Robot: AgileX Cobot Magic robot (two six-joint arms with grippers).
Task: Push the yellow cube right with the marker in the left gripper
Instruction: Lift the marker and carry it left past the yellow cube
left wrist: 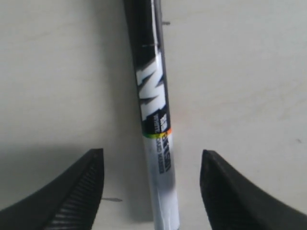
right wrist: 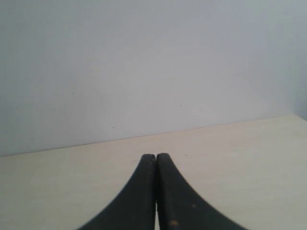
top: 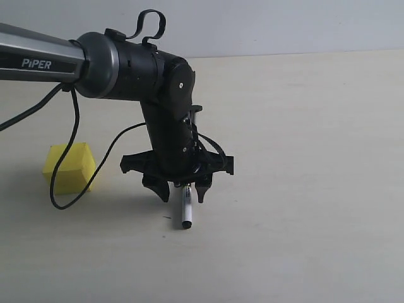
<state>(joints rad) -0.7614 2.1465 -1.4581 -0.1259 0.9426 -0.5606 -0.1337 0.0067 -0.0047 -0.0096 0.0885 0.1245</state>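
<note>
Markers: we count one marker (top: 187, 207), white barrel with a black end.
Yellow cubes: we count one yellow cube (top: 69, 167).
Arms: we see one arm (top: 44, 60) in the exterior view.
Grippers: we count two, the left gripper (top: 183, 197) in the exterior and left wrist views, and the right gripper (right wrist: 156, 155) in its own wrist view only.
Fingers: we count four fingers (left wrist: 76, 191), two on each gripper.
Cables: we make out one black cable (top: 76, 126) hanging from the arm; whether the loop on top of the arm belongs to it, we cannot tell.
Surfaces: we count one surface (top: 303, 189).
Walls: we count one wall (top: 284, 25).
</note>
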